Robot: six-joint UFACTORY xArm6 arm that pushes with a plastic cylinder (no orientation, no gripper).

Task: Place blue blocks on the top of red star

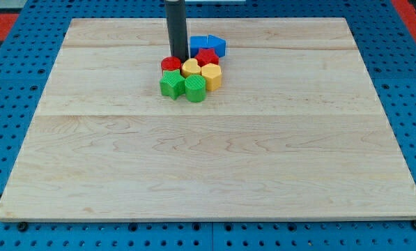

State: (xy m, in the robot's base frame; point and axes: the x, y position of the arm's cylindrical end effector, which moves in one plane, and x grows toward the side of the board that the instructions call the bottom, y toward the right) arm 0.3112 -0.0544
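1. The arm ends in a plain dark rod (177, 31); it has no fingers to open or close, so it holds nothing and can only push.
2. The tip (179, 59) rests at the upper left of the block cluster, touching or just beside the red block (169, 64), with the yellow heart (191, 67) immediately to its right.
3. The red star (207, 56) sits in the cluster's upper row, at the view's right of the rod.
4. Two blue blocks lie against the star on its upper side, apparently already where the task wants them; whether a third blue block hides behind the rod cannot be told.
5. Below lie a yellow block (212, 75), a green star (171, 84) and a green block (195, 88), all packed tight, likely from pushing.
6. The tabletop (208, 167) is pale wood; no labels or writing are readable.
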